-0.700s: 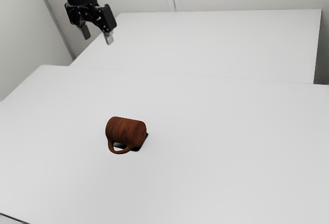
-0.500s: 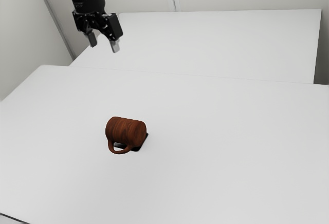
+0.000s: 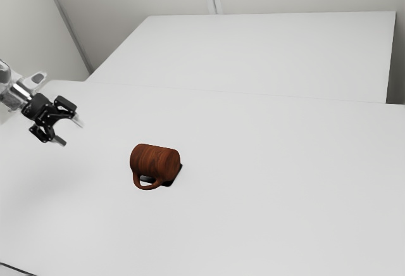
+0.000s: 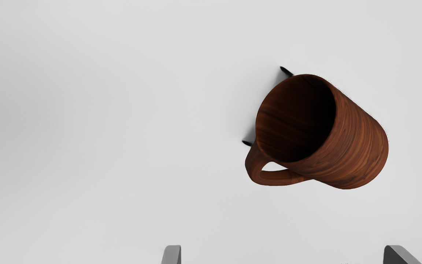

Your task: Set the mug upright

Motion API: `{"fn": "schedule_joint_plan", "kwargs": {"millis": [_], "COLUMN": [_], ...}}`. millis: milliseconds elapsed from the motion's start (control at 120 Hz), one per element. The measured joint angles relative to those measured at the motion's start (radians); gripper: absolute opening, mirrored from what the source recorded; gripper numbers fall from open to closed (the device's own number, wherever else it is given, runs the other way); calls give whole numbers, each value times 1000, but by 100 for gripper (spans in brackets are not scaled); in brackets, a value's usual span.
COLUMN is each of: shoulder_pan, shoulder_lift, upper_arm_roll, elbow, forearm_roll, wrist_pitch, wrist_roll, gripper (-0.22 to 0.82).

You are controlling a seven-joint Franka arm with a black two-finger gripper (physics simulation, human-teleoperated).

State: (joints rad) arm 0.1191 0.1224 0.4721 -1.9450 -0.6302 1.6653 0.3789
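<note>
The black gripper (image 3: 68,133) hangs at the exterior view's left, above the table and apart from the mug. A brown wood-grained mug (image 3: 154,161) lies on its side, its handle toward the exterior view's bottom and its closed base toward the exterior view's right. In the wrist view the mug (image 4: 354,146) shows its dark open mouth, which faces the hand's side. Both tips of the gripper (image 4: 282,255) stand wide apart there, with nothing between them.
A thin dark flat piece (image 3: 177,173) lies under and beside the mug, mostly covered by it. The white table (image 3: 266,187) stretches around them, and a second white surface (image 3: 266,54) stands behind it.
From high at the exterior view's upper left, my gripper has come down and farther to that view's left, and now tilts toward the mug. The mug has not moved.
</note>
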Motion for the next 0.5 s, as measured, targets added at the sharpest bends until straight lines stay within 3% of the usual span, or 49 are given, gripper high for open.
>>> {"fn": "schedule_joint_plan", "kwargs": {"millis": [75,258,500], "shoulder_pan": [-48,-23,-27], "shoulder_lift": [29,78,144], "upper_arm_roll": [3,29,27], "elbow": [-21,-150,-190], "forearm_roll": [-131,-373,-508], "wrist_pitch": [20,42,24], "wrist_roll": [76,255,440], "gripper": [60,60,60]}}
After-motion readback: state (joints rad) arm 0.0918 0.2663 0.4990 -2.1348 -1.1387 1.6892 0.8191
